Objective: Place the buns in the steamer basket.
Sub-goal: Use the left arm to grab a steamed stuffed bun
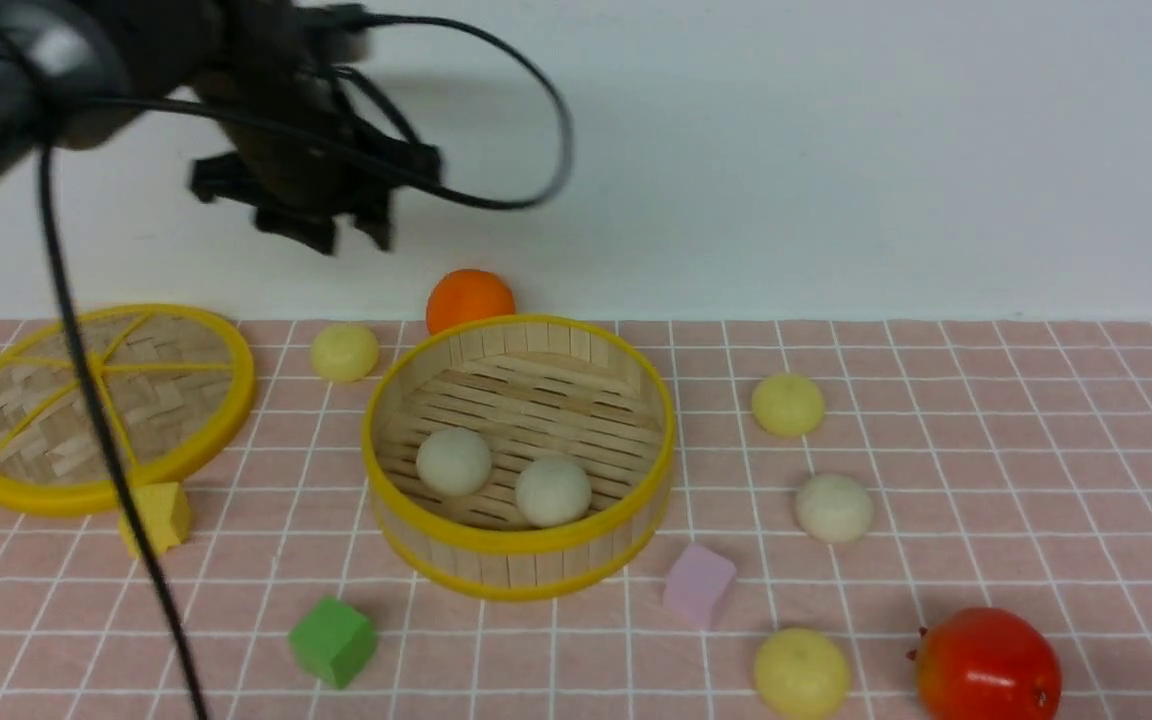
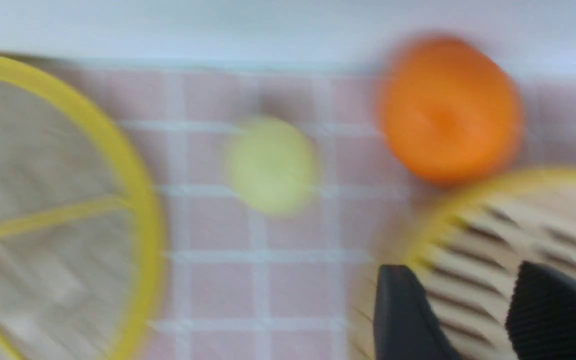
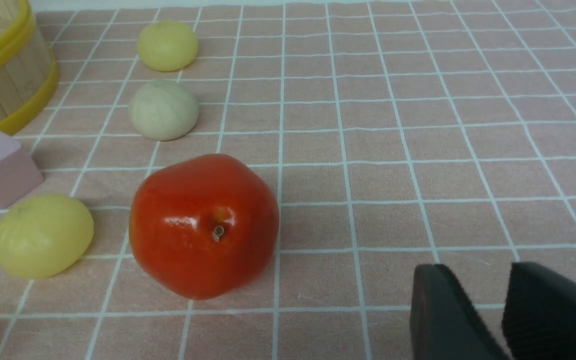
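Observation:
The steamer basket (image 1: 521, 575) stands mid-table with two off-white buns (image 1: 453, 461) (image 1: 553, 490) inside. A pale yellow bun (image 1: 344, 351) lies behind it to the left, between it and the lid. To its right lie a yellow bun (image 1: 787, 404), an off-white bun (image 1: 834, 508) and a yellow bun (image 1: 801, 673). My left gripper (image 1: 351, 238) hangs high above the yellow bun on the left, blurred. In the left wrist view it (image 2: 463, 285) is open and empty over the basket's rim (image 2: 493, 187), with that bun (image 2: 271, 165) ahead. My right gripper (image 3: 485, 280) is slightly open and empty, low over the cloth.
An orange fruit (image 1: 469, 298) sits behind the basket. The flat woven lid (image 1: 101, 405) lies at the left. A red fruit (image 1: 986, 665) is at the front right. A yellow block (image 1: 158, 516), a green cube (image 1: 333, 640) and a pink cube (image 1: 699, 585) lie in front.

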Robot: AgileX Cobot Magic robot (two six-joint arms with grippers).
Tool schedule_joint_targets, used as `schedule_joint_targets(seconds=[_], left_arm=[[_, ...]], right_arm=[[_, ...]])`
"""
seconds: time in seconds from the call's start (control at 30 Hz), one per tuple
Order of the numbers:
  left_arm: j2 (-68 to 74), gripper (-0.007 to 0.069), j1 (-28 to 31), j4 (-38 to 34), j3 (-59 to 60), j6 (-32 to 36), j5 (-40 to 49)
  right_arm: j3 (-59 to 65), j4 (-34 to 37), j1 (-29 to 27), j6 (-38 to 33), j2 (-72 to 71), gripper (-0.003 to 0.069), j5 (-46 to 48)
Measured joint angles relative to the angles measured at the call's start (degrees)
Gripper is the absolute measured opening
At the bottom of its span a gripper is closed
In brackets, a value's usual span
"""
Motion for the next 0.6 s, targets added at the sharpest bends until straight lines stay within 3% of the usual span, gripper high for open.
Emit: schedule_joint_targets(seconds=[0.2,0.6], left_arm=[[6.99,0.0278,6.24,-3.00,-0.23,2.03,-6.50],[15.35,0.0275,6.82,-10.21,-3.41,6.81,-8.09]], right_arm=[[0.00,0.00,0.00,0.00,0.00,0.0239,0.00],[0.00,0.00,0.00,-0.21,0.00,0.0239,0.00]])
